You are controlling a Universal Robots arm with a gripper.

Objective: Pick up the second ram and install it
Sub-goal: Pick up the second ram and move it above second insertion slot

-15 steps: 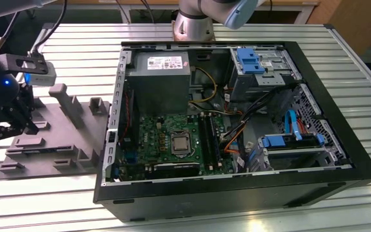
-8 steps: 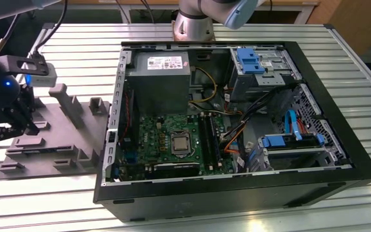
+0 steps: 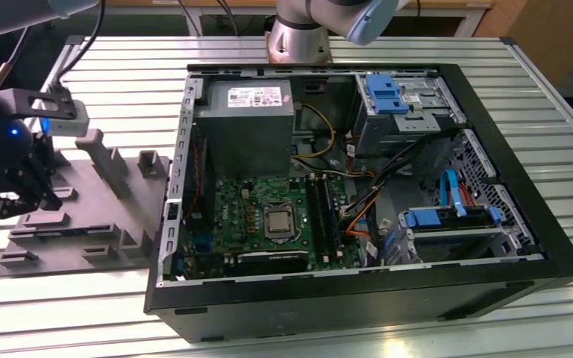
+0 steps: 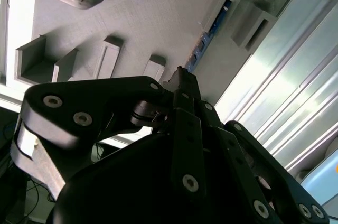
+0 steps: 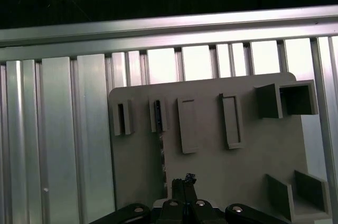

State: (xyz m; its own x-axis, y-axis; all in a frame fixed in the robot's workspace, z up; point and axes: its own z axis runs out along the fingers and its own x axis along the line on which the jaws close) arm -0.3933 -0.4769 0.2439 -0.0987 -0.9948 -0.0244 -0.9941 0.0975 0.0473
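Second wrist view: the tool, its black fingers drawn together on nothing, hangs over the matte grey plastic tray. Its tips are just beside the second ram, a thin dark stick standing on edge in a narrow slot. A clean pick likely means straddling that slim edge squarely and lifting straight, clear of the slot walls. The ribbed aluminium surface gleams alongside.
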